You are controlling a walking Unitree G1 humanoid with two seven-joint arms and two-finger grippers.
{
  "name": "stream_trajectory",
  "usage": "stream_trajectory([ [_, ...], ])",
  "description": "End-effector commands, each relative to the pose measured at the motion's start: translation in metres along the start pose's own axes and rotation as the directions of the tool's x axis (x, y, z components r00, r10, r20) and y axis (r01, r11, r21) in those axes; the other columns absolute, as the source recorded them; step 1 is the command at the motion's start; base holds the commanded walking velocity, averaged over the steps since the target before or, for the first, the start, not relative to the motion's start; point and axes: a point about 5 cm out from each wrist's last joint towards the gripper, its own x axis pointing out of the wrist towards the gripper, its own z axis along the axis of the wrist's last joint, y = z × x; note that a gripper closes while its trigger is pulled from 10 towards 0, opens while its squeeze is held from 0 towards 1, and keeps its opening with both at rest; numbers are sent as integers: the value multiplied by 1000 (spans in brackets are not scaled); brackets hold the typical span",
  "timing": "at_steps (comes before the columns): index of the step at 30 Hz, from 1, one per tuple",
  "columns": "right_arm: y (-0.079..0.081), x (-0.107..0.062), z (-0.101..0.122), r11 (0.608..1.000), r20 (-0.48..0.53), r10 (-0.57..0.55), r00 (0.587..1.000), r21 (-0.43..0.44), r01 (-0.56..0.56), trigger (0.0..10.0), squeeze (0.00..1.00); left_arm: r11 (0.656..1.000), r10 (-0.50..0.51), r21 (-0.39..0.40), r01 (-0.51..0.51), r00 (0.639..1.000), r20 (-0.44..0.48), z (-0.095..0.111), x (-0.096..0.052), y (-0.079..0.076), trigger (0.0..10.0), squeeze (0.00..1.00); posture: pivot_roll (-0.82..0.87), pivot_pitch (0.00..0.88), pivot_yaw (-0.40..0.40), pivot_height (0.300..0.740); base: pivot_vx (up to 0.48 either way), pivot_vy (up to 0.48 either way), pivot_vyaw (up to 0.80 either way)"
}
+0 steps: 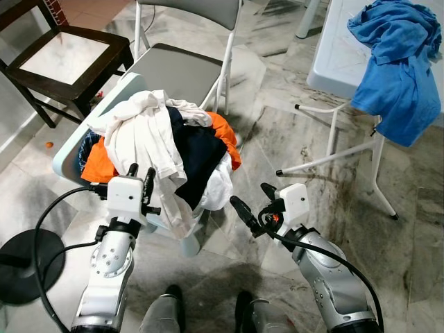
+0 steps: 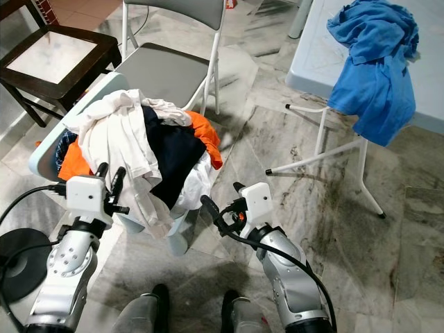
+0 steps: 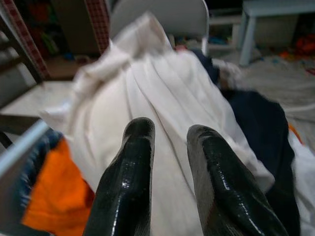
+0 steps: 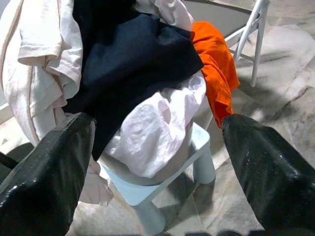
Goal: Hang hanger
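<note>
A heap of clothes lies on a small light-blue plastic table [image 1: 68, 158]: a white garment [image 1: 139, 128] on top, a navy one [image 1: 198, 149] beside it, orange cloth [image 1: 223, 132] at the far side. My left gripper [image 1: 141, 171] is held at the near edge of the heap, pointing at the white garment [image 3: 162, 93]. Its fingers [image 3: 135, 167] stand close together with nothing between them. My right gripper [image 1: 250, 194] hangs open over the floor to the right of the heap, facing the navy garment [image 4: 133, 59], apart from it.
A grey folding chair [image 1: 182, 66] stands behind the heap and a dark wooden chair at the back left. A blue cloth [image 1: 399, 69] drapes over a white table [image 1: 333, 48] at the back right. A black round base [image 1: 24, 267] sits on the marble floor, near left.
</note>
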Motion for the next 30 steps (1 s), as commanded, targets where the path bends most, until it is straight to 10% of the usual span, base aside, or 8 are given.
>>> stream_trajectory([
  [1,1,-1,-1,1000,-6,2,1000,-4,-2,10000,0,999,25,22,-25,1000,2,4,-4,4,10000,1000,160,285,-62,740,0,0,0],
  [24,-21,-7,7,985,46,-173,984,-6,174,10000,0,994,105,23,-103,985,-137,-6,-28,18,10000,1000,157,273,-57,740,0,0,0],
  [25,-24,-9,7,980,50,-198,979,4,198,10000,0,996,90,14,-89,985,-148,-8,-31,18,10000,0,156,272,-57,740,0,0,0],
  [30,-24,-8,7,977,51,-213,976,3,213,10000,0,997,80,20,-78,983,-163,-11,-32,16,10000,0,153,268,-52,740,0,0,0],
])
